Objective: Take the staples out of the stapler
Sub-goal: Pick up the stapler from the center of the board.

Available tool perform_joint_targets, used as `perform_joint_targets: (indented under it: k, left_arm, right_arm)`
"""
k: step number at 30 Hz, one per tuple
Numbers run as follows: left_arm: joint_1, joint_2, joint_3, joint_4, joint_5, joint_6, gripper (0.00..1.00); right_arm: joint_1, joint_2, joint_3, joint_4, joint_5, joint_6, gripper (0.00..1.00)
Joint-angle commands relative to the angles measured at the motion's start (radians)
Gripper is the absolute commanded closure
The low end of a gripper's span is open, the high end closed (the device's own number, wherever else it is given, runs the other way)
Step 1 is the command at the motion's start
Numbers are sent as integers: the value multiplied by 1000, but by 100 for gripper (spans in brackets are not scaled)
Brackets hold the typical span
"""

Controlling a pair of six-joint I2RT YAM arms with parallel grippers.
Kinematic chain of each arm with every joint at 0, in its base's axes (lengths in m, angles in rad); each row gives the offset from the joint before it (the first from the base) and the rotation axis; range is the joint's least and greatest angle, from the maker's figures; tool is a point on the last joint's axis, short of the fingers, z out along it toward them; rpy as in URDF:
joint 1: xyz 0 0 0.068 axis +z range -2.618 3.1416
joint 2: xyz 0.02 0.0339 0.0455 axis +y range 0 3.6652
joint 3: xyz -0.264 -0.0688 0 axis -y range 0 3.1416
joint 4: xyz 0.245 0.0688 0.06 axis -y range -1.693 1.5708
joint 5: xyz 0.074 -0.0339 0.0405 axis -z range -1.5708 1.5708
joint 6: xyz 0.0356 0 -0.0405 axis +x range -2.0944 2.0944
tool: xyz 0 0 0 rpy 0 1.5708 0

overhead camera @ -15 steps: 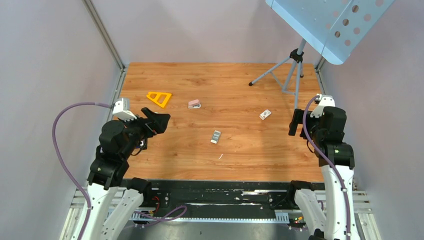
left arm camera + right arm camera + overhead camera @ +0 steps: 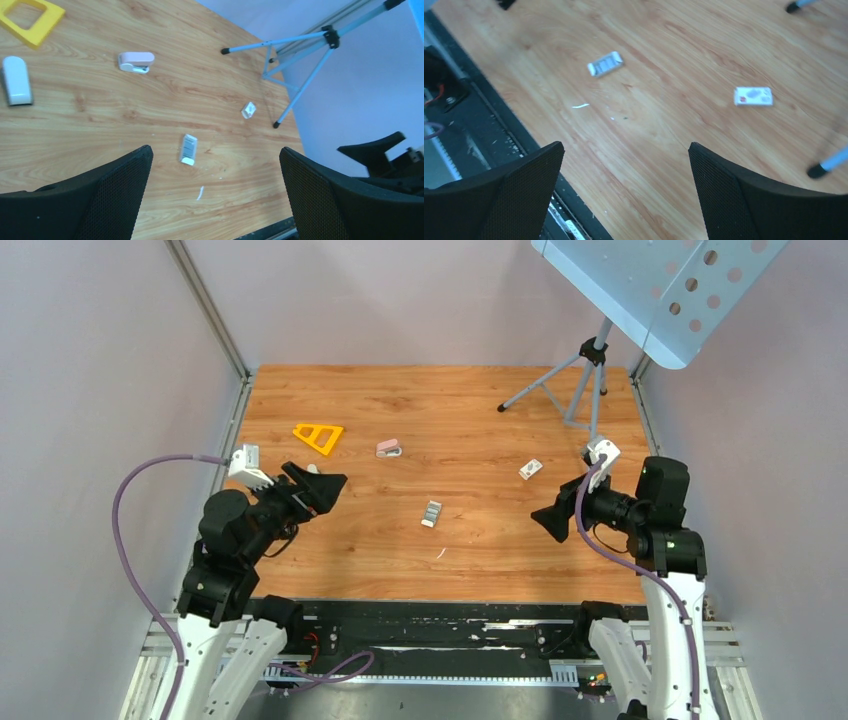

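The pink stapler (image 2: 389,448) lies on the wooden desk (image 2: 480,410), toward the far middle, just right of a yellow triangular frame (image 2: 318,436) and well apart from both arms. The left claw (image 2: 322,480) hangs released over the desk's left side with its jaws spread wide and nothing between them. In its wrist view the stapler (image 2: 136,62) sits ahead and to the left of the gap, with a white oblong piece (image 2: 16,80) lying farther left below the yellow frame. The right claw (image 2: 545,522) is likewise spread and empty, pointing in from the right edge toward the desk's middle. Between the two claws a small grey-and-white block (image 2: 431,513) rests on the wood, and a thin white sliver (image 2: 440,553) lies nearer the front edge. A small white box (image 2: 531,469) sits right of centre, near the right claw's wrist. At the far right corner a tripod (image 2: 585,375) stands on the desk, carrying a blue perforated panel (image 2: 660,290).
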Motion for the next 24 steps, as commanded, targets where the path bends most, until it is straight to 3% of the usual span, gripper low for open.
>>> perform_joint_targets:
  k: [1, 5, 8, 13, 18, 22, 24]
  left_arm:
    - [6, -36, -69, 132, 72, -169, 0]
    - [6, -83, -111, 188, 45, -289, 0]
    - [6, -93, -95, 164, 22, -273, 0]
    - [6, -21, -46, 93, 80, -105, 0]
    - [6, 74, -9, 81, 225, 95, 0]
    - [1, 190, 86, -63, 210, 224, 0]
    - [-33, 235, 138, -149, 116, 285, 0]
  right_arm:
    - [10, 1, -29, -14, -293, -127, 0]
    - [10, 11, -40, -13, -341, -151, 0]
    - [10, 8, -58, 7, -370, -153, 0]
    - [10, 5, -113, 103, -437, -88, 0]
    - [10, 30, -117, 143, -395, -37, 0]
    - [10, 43, -118, 158, -323, -26, 0]
    - [10, 50, -123, 178, -302, 4, 0]
